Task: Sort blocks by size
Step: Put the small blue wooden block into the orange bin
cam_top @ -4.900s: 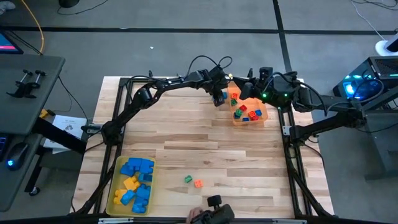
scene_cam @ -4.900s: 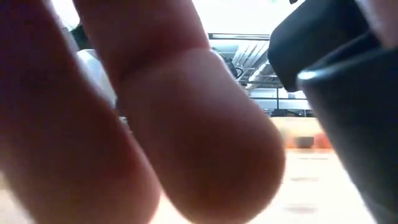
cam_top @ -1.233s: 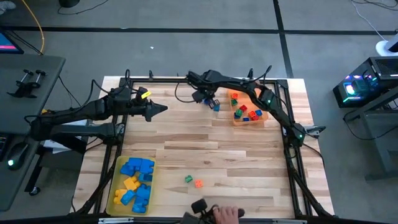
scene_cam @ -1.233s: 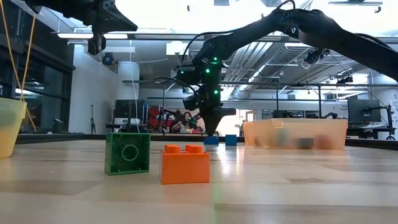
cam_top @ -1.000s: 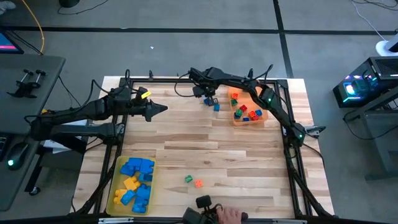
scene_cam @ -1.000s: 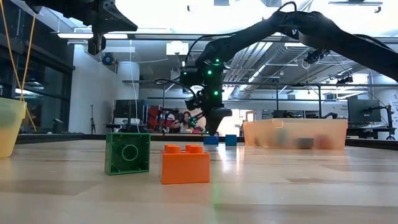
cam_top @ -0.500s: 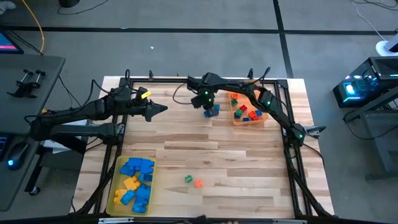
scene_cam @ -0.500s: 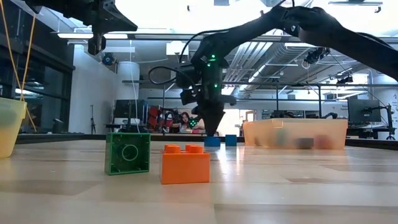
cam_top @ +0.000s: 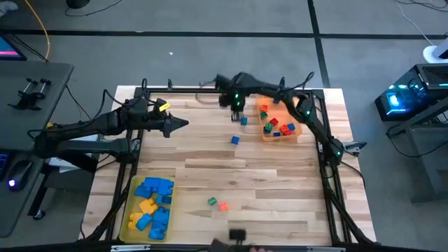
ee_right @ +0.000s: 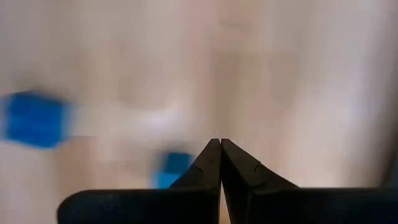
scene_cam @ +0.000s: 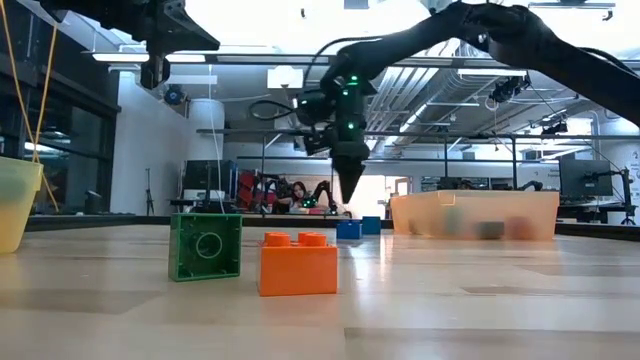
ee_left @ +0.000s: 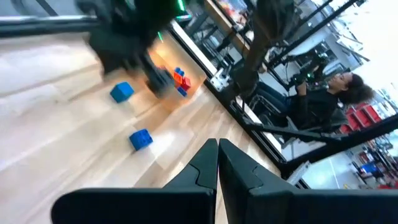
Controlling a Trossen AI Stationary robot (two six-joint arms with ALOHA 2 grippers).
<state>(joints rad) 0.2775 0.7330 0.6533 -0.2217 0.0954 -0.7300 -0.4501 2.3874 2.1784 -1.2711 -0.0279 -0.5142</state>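
My right gripper (cam_top: 237, 106) (scene_cam: 352, 196) is shut and empty. It points down, above the table, just far of two small blue cubes. One blue cube (cam_top: 243, 120) (ee_right: 174, 168) lies by the orange tray. The other (cam_top: 234, 139) (ee_right: 34, 119) lies nearer the table's middle. They also show in the left wrist view, one (ee_left: 122, 92) beside the other (ee_left: 141, 139). A green cube (cam_top: 211, 201) (scene_cam: 205, 246) and an orange brick (cam_top: 223, 206) (scene_cam: 298, 265) rest on the table near the near edge. My left gripper (cam_top: 185, 124) (ee_left: 217, 147) is shut and empty, raised over the table's left part.
A translucent orange tray (cam_top: 295, 130) (scene_cam: 475, 215) at the far right holds several small cubes. A translucent yellow tray (cam_top: 129, 210) (scene_cam: 18, 215) at the near left holds larger blue and yellow blocks. A black object (cam_top: 238, 234) shows at the near edge.
My right gripper has dipped to the blue cubes beside the orange tray, then risen and drawn back toward the far edge. One blue cube has slid toward the near edge, apart from the other. The person's hand at the near edge has drawn away.
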